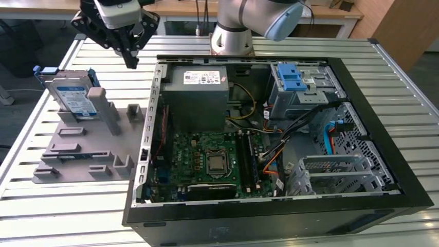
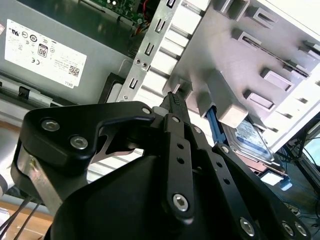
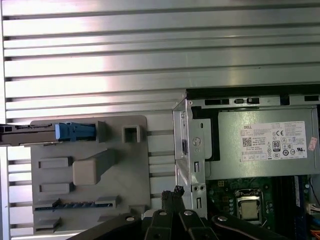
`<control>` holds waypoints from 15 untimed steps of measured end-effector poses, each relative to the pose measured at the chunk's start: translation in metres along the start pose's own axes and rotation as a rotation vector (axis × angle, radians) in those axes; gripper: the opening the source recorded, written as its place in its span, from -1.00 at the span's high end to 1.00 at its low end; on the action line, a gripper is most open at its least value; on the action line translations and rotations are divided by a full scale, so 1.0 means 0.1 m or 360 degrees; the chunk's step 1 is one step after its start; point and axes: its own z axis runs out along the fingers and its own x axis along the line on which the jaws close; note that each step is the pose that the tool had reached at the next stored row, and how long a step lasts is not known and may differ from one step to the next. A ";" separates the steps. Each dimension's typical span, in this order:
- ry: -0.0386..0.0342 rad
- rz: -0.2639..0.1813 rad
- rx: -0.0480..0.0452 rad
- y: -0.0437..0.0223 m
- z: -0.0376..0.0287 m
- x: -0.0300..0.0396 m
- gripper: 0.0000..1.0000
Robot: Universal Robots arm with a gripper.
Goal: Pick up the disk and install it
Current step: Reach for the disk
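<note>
End effector [image 1: 130,62] clenched, empty, hovering beside computer case [image 1: 274,221] edge, apart from disk [image 1: 74,98] standing in grey fixture [image 1: 82,149].

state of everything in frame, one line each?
disk, standing on edge in the grey fixture, not gripped
hand, shut, empty, above the table between fixture and case
computer case, lying flat, side open
processor, bare, no cooler

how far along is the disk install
Nothing done yet: the disk stands in the grey fixture beside the computer case. The gripper hovers near it, fingers shut and empty. Pickup and install both remain.
</note>
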 end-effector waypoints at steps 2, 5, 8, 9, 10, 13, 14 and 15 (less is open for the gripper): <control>0.0000 0.0000 0.0000 -0.001 0.000 0.011 0.79; 0.0000 0.0000 0.0000 -0.002 0.001 0.028 0.79; 0.0000 0.0000 0.0000 -0.003 0.002 0.045 0.79; 0.0000 0.0000 0.0000 -0.004 0.002 0.050 0.79; 0.0000 0.0000 0.0000 -0.004 0.003 0.056 0.79; 0.0000 0.0000 0.0000 -0.006 0.003 0.072 0.79; 0.0000 0.0000 0.0000 -0.006 0.003 0.078 0.79; 0.0000 0.0000 0.0000 -0.007 0.003 0.084 0.79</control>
